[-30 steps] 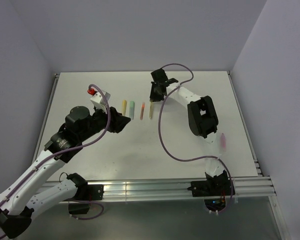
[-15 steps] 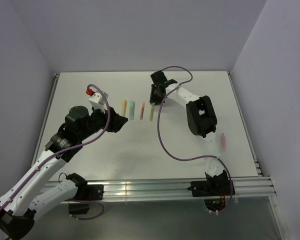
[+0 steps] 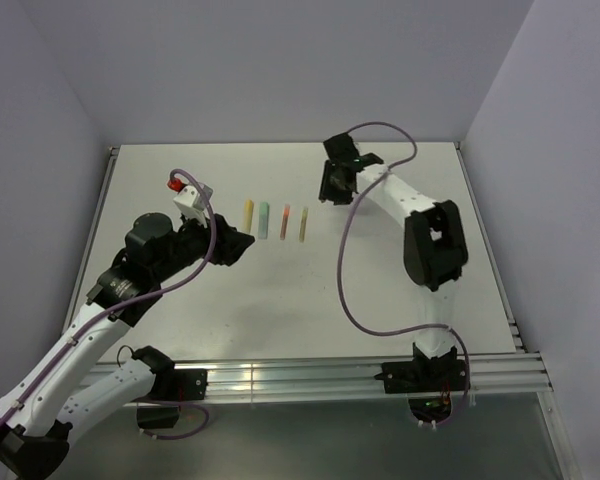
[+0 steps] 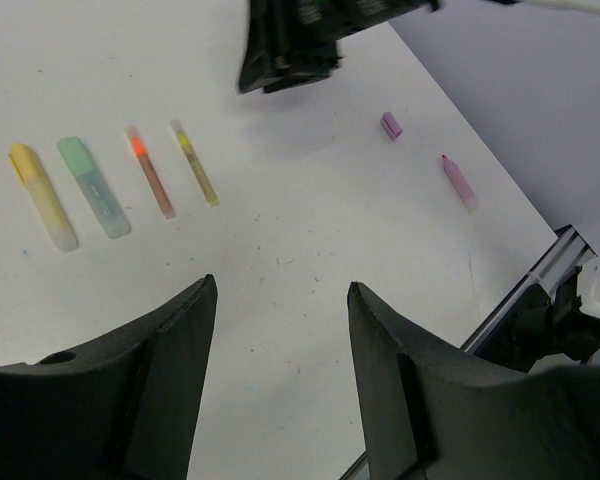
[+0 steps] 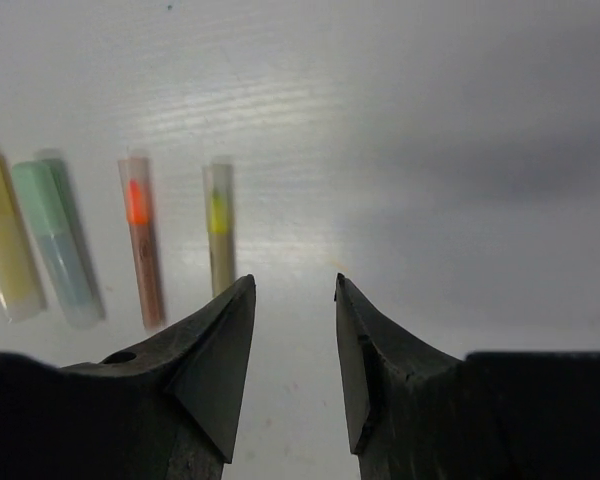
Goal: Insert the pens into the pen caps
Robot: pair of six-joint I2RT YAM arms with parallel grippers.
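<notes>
Four pens lie in a row at the table's middle back: yellow (image 3: 248, 213), mint-teal (image 3: 264, 216), orange-red (image 3: 285, 222) and yellow-orange (image 3: 303, 224). The right wrist view shows them too: yellow (image 5: 5, 240), mint-teal (image 5: 55, 240), orange-red (image 5: 142, 245) and yellow-orange (image 5: 218, 230). My right gripper (image 3: 332, 190) is open and empty, above the table just right of the row. My left gripper (image 3: 248, 243) is open and empty, near-left of the row. A purple cap (image 4: 391, 124) lies on the table to the right of the right gripper (image 4: 290, 50). The other caps are on the pens in the row.
A pink pen-like stick (image 4: 459, 180) lies near the purple cap, towards the table's front rail (image 4: 540, 280). In the top view the right arm (image 3: 435, 245) hides that spot. Walls close the table at the back and both sides.
My right gripper has swung to the right, away from above the yellow-orange pen, and its arm now covers the pink stick. My left gripper has barely moved.
</notes>
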